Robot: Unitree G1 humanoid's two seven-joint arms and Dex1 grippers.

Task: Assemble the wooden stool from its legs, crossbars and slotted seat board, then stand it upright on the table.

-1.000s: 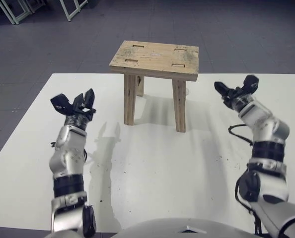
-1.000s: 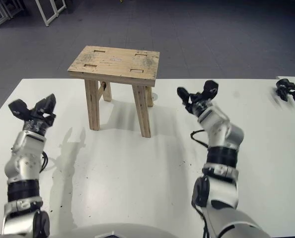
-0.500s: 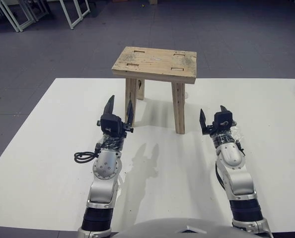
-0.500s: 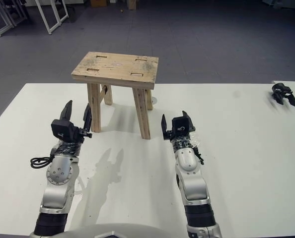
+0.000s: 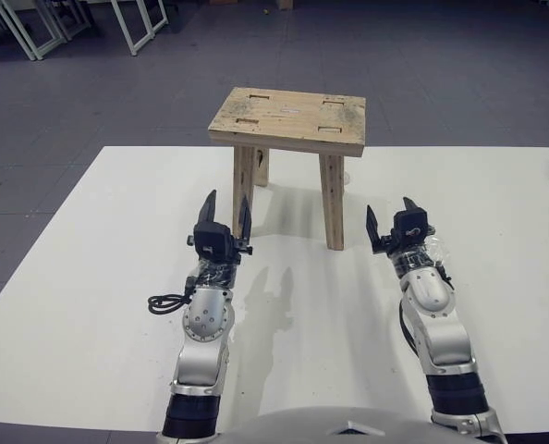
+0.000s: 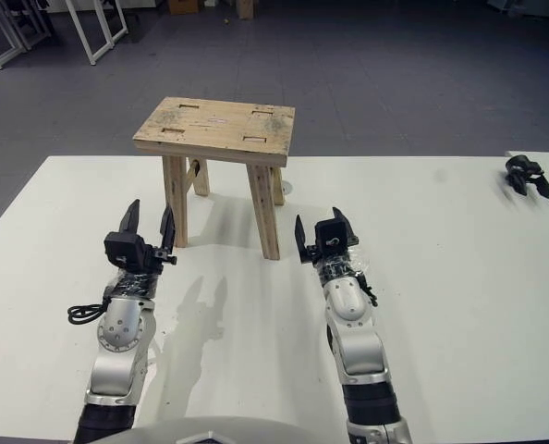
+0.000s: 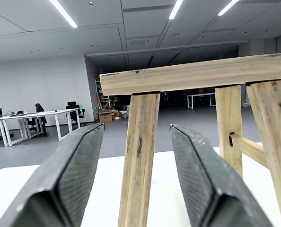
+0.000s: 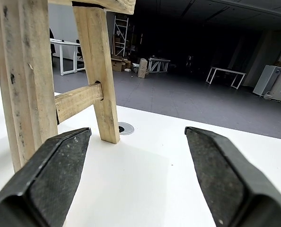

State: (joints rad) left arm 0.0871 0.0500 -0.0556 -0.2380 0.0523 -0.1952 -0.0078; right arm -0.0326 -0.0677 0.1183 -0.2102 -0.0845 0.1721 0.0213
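Note:
The wooden stool (image 5: 289, 120) stands upright on the white table (image 5: 90, 277), assembled, its slotted seat board on top with legs and a crossbar (image 8: 79, 100) below. My left gripper (image 5: 225, 208) is held above the table just in front of the stool's near left leg (image 7: 138, 165), open and holding nothing; that leg lines up between its fingers (image 7: 69, 179) a little farther on. My right gripper (image 5: 389, 222) is held above the table to the right of the near right leg (image 5: 334, 199), open and holding nothing, with the leg (image 8: 22, 80) off to one side.
A black cable (image 5: 168, 302) loops beside my left forearm. A small dark object (image 6: 526, 174) sits at the table's far right edge. A round grommet (image 8: 125, 127) is set in the tabletop behind the stool. Metal frames (image 5: 140, 18) stand on the floor beyond.
Both arms swung from outward poses inward over the table in front of the stool. In the last half second both grippers edged slightly inward toward the legs. The stool stayed put.

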